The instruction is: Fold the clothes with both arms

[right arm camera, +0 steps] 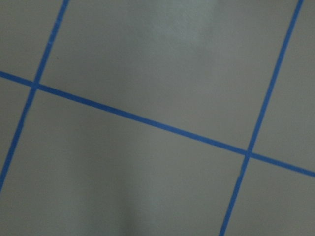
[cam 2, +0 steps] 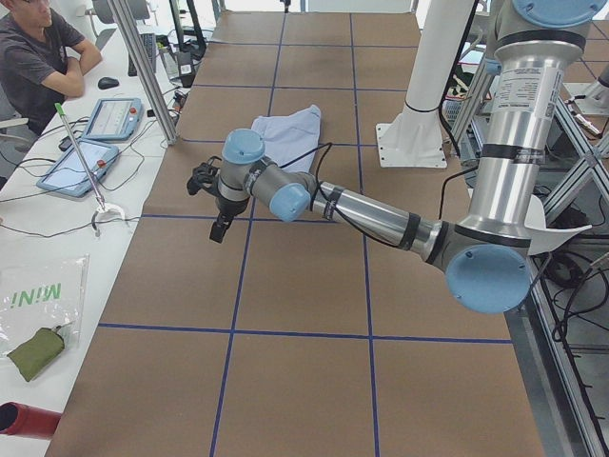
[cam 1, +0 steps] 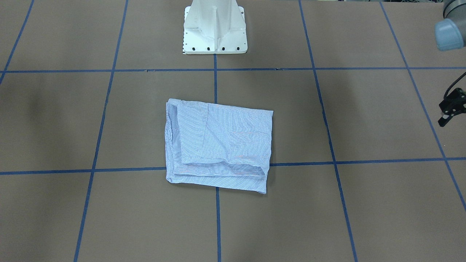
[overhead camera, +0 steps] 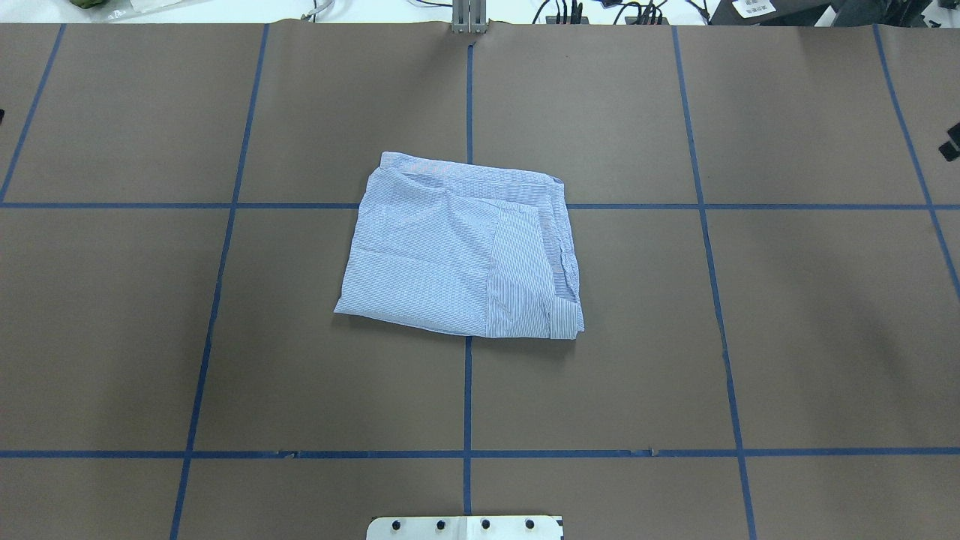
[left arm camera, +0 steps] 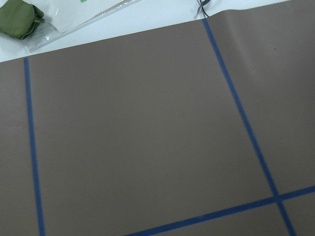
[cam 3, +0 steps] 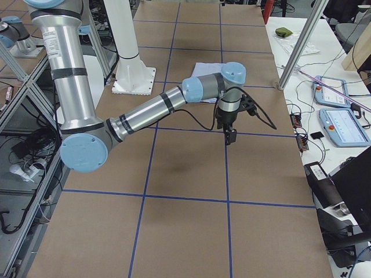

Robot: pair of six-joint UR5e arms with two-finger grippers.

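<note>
Front view: the folded shirt (cam 1: 218, 143) lies central on the desk (cam 1: 364, 116), with the left claw (cam 1: 448, 111) well apart (its state I cannot tell); overhead, the layers sit slightly askew, so any tidying should press, not drag. Right-side view: the right claw (cam 3: 231, 134) is likewise unreadable; keep both clear.

A robotics lab is indicated. A table (overhead camera: 600, 337) is covered in brown sheet and marked off with a grid of blue tape (overhead camera: 467, 390). A white pedestal (cam 1: 214, 29) is bolted onto it, and the left arm (cam 2: 371, 217) and right arm (cam 3: 145, 113) are extended over it. Beside the table, a white bench (cam 2: 57, 238) is loaded with teach pendants (cam 2: 111, 118) and cables (overhead camera: 571, 10), aluminium posts (cam 2: 143, 71) are fixed, and a person (cam 2: 33, 57) is seated.
</note>
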